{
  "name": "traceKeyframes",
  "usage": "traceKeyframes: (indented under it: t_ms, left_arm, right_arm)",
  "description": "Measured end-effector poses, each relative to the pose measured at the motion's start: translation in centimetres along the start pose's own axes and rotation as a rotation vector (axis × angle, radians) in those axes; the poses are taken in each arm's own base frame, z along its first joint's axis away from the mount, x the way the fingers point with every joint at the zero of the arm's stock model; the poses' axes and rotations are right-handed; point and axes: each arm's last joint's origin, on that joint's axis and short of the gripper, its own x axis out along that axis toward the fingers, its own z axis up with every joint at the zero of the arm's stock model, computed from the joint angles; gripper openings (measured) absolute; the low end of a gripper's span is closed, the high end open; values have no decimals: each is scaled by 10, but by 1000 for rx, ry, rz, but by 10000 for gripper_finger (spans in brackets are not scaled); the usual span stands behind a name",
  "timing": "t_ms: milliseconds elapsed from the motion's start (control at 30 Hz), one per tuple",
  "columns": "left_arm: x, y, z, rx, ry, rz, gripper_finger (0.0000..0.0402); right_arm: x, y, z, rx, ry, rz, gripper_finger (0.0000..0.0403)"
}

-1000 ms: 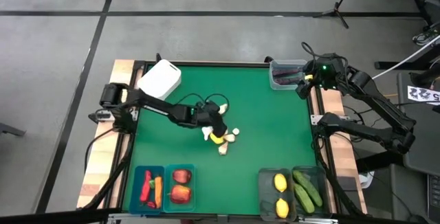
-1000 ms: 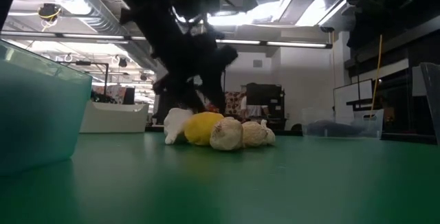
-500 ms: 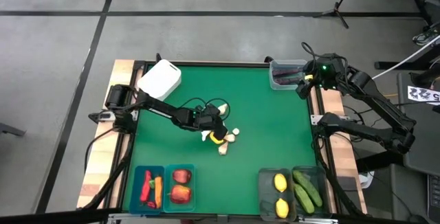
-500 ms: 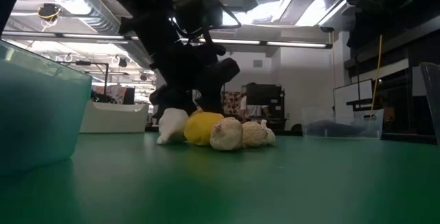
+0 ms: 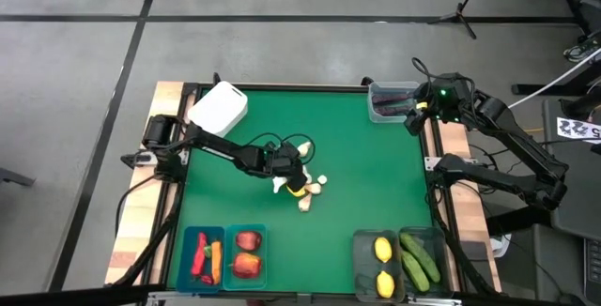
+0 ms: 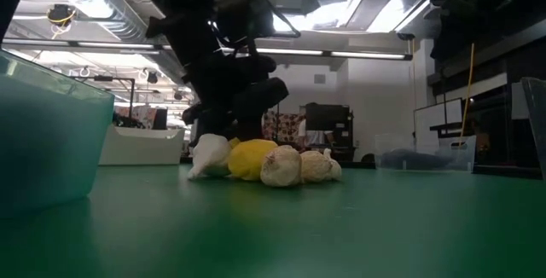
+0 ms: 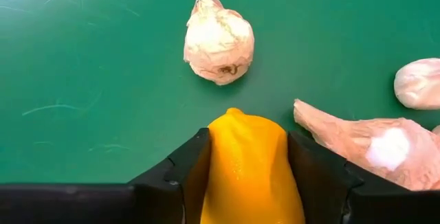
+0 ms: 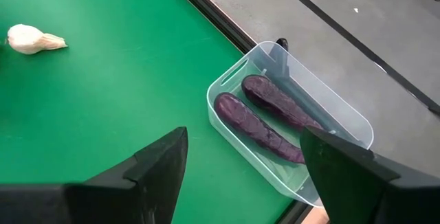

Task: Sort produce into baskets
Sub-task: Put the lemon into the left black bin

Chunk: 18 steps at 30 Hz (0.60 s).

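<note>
A yellow lemon (image 7: 249, 165) lies on the green table (image 5: 366, 175) at its middle, among several white garlic bulbs (image 7: 218, 40) (image 7: 357, 141) (image 7: 418, 83). My left gripper (image 5: 289, 173) is down over the lemon and shut on it; in the low view the lemon (image 6: 252, 159) rests on the table beside garlic (image 6: 209, 154) (image 6: 280, 167). My right gripper (image 5: 413, 111) is open and empty above the clear tub (image 8: 344, 124) at the far right, which holds two purple eggplants (image 8: 265, 131). My left gripper pinches the lemon's two long sides (image 7: 214, 162) between its two fingers (image 7: 182, 176) (image 7: 317, 176). The fingers come from above, slanting down, and lie along the lemon. The lemon's underside rests on the table.
A white box (image 5: 218, 107) stands at the far left. Two teal bins (image 5: 202, 254) (image 5: 246, 254) at the near left hold peppers, a carrot and apples. Two dark-tinted bins at the near right hold lemons (image 5: 383, 264) and cucumbers (image 5: 420, 259). One garlic (image 5: 302, 148) lies apart, farther back.
My left gripper has come down lower around the lemon and shifted a little toward the table's left edge. The garlic bulb beside the lemon has been nudged toward the left and tipped. The lemon stays on the table.
</note>
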Motion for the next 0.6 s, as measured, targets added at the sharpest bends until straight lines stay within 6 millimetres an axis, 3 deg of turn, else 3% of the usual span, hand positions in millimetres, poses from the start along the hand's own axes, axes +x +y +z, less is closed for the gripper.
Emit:
traceKeyframes:
  t_ms: [433,600]
  left_arm:
    - [-19,-19,35,84,-30,-42,156]
    - [-37,-36,54,94,-113,-111,155]
  right_arm:
    - [0,0,-2,-2,19,2,282]
    - [0,0,-2,-2,23,3,282]
